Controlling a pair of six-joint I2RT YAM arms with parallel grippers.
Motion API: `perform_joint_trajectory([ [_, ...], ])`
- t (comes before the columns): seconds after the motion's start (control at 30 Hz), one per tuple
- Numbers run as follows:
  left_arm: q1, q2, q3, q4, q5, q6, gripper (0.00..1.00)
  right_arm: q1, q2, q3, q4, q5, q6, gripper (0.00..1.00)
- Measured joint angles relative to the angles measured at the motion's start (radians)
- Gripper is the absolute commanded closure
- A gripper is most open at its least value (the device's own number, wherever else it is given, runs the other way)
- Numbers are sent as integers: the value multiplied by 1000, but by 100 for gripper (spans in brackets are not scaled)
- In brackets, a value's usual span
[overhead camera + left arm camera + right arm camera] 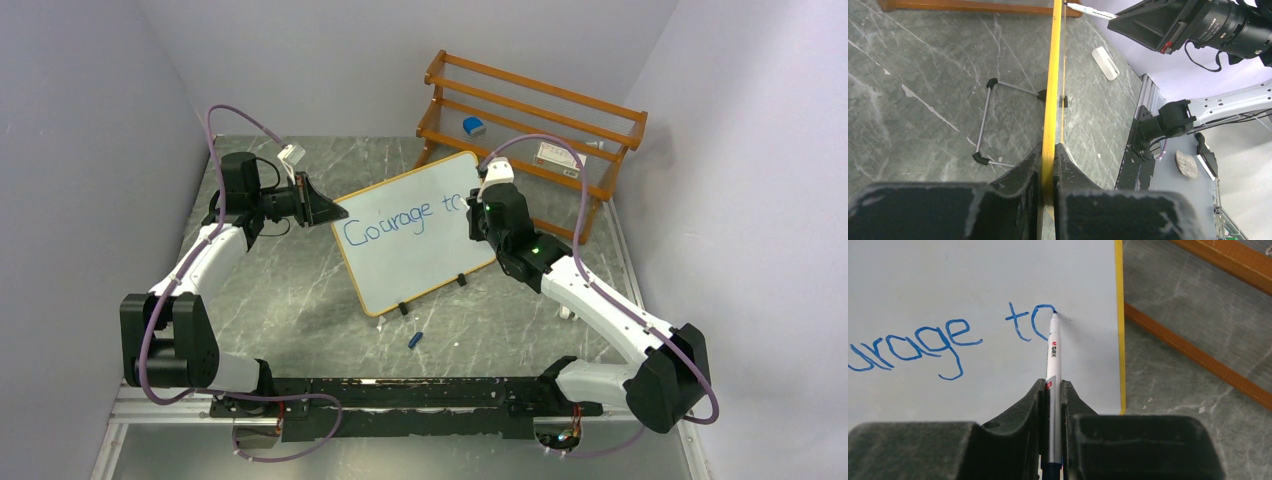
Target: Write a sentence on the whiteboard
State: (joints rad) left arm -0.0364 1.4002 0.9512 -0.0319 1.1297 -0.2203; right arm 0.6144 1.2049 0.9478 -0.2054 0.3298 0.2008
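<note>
The whiteboard (pixel 410 268) stands tilted on its black clip feet in the middle of the table. My left gripper (pixel 325 208) is shut on its left edge; the left wrist view shows the yellow frame (pixel 1052 75) pinched between the jaws of the gripper (pixel 1048 150). The sentence (pixel 395 222) reads "Courage to" in blue, in one line. My right gripper (pixel 1053 387) is shut on a white marker (pixel 1053 355). The marker's tip touches the board (pixel 973 280) at the top right of the "o" in "to" (pixel 1030 322).
An orange wooden rack (pixel 530 120) stands behind the board with a blue eraser (pixel 473 126) and a white box (pixel 556 155) on it. A blue marker cap (pixel 414 339) lies on the table in front. A wire stand (pixel 985 125) props up the board's back.
</note>
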Motion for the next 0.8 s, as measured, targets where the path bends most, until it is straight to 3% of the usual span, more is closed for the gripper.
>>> perform_joint_trajectory([
  [0.8,0,0,0,0,0,0,95,-5,-2,0,-72,-24,3,100],
])
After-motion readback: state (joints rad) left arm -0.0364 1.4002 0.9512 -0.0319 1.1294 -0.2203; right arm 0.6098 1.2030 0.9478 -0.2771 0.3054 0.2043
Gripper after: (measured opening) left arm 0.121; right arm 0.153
